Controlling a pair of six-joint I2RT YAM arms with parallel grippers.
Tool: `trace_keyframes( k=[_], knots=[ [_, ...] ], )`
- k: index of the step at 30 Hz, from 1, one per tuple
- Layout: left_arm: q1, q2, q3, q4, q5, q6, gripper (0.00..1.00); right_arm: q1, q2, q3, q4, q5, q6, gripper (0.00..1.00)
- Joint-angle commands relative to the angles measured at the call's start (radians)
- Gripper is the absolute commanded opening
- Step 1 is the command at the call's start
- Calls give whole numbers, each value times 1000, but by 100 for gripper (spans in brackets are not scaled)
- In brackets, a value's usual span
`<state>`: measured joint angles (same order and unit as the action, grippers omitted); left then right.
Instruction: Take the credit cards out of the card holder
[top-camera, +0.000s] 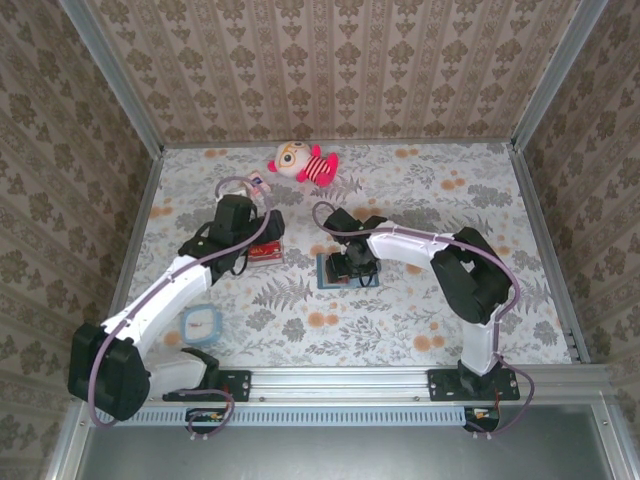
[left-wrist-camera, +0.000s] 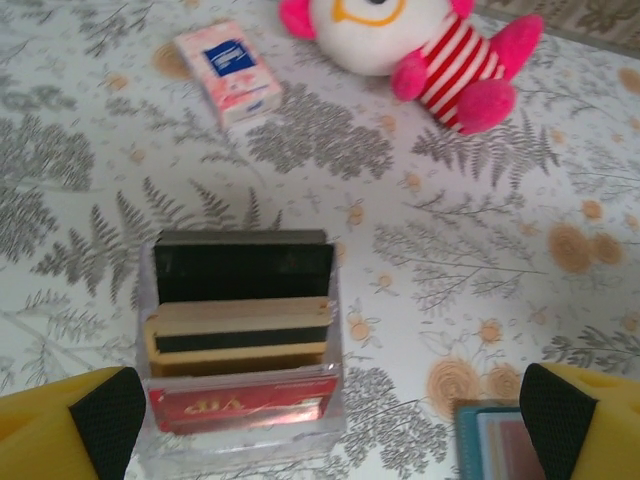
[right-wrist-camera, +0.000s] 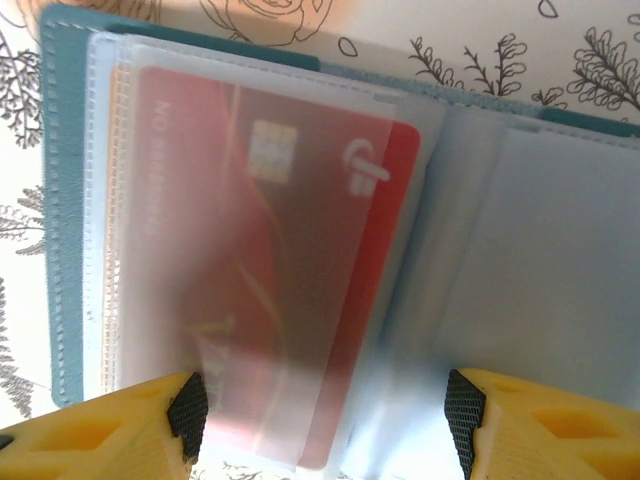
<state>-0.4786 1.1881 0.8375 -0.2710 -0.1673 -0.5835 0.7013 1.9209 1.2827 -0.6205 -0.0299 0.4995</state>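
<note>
The teal card holder (top-camera: 330, 271) lies open on the table, its teal edge (right-wrist-camera: 62, 220) and frosted clear sleeves close under the right wrist camera. A red credit card (right-wrist-camera: 300, 260) with a chip sits in a sleeve, its right strip bare beyond the plastic. A pale orange edge (right-wrist-camera: 121, 150) shows under the sleeves at the left. My right gripper (right-wrist-camera: 325, 415) hangs open just over the holder, its left pad over the card's near end and its right pad over the sleeves to the right of the card, without touching them. My left gripper (left-wrist-camera: 325, 425) is open wide above a clear box, with the holder's corner (left-wrist-camera: 470, 440) at its right.
The clear box holds a dark red, black and gold block (left-wrist-camera: 240, 340), also seen beside the left gripper (top-camera: 265, 252). A white-and-red packet (left-wrist-camera: 228, 72) and a pink plush toy (left-wrist-camera: 420, 40) lie farther back. A small blue-rimmed lid (top-camera: 200, 322) lies near the left arm.
</note>
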Motion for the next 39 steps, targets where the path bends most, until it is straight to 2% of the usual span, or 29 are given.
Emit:
trace_keyframes(
  k=[1, 5, 10, 17, 23, 28, 32, 35, 39],
  knots=[
    [14, -13, -36, 68, 71, -65, 100, 1, 42, 20, -74, 61, -17, 66],
    [12, 28, -21, 75, 164, -81, 100, -5, 58, 15, -88, 91, -15, 63],
    [-1, 57, -10, 78, 219, -110, 100, -25, 56, -16, -70, 88, -1, 54],
    [-46, 72, -43, 98, 279, -188, 98, -64, 32, -69, 1, -4, 8, 46],
    [-101, 138, -45, 127, 357, -256, 81, -76, 39, -74, 9, -25, 5, 42],
    [-165, 226, -30, 169, 399, -287, 57, -81, 48, -76, -2, -10, 10, 42],
    [-202, 304, -5, 173, 414, -317, 44, -83, 53, -79, -9, -1, 10, 42],
    [-215, 358, -2, 222, 447, -343, 39, -83, 55, -79, -9, -1, 10, 41],
    [-231, 423, 15, 231, 431, -348, 38, -85, 59, -75, -10, -3, 14, 41]
  ],
)
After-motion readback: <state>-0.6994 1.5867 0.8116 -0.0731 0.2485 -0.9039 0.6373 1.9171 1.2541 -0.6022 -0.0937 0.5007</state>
